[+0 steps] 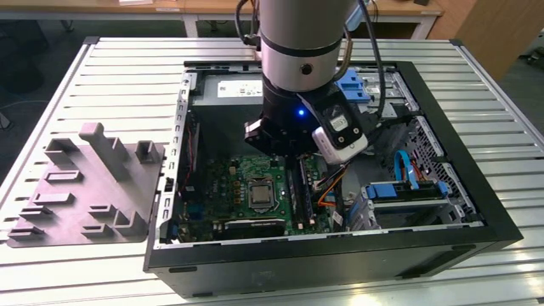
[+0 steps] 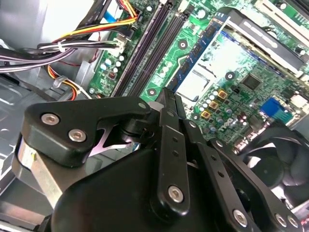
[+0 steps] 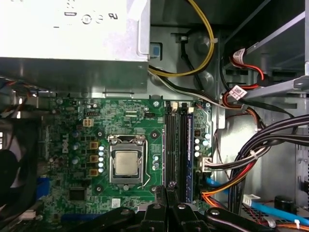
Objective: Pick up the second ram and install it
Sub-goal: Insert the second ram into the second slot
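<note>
My gripper (image 2: 166,94) is down inside the open computer case (image 1: 476,217), over the green motherboard (image 1: 242,191). Its fingers are shut on the second ram (image 2: 202,50), a thin dark stick with a bluish edge. The stick runs out from the fingertips and hangs just above the board, parallel to the memory slots (image 3: 176,145). In the first wrist view the gripper (image 3: 166,193) sits at the end of the slot nearest the processor socket (image 3: 125,162). Another dark bluish stick (image 3: 189,154) stands seated in the slot farthest from the socket.
Bundled cables (image 3: 251,154) crowd the side of the slots away from the socket. The silver power supply (image 3: 72,29) and a black fan (image 3: 14,164) border the board. Blue drive brackets (image 1: 353,89) sit at the case's far side. A grey fixture plate (image 1: 85,191) lies at the exterior view's left.
</note>
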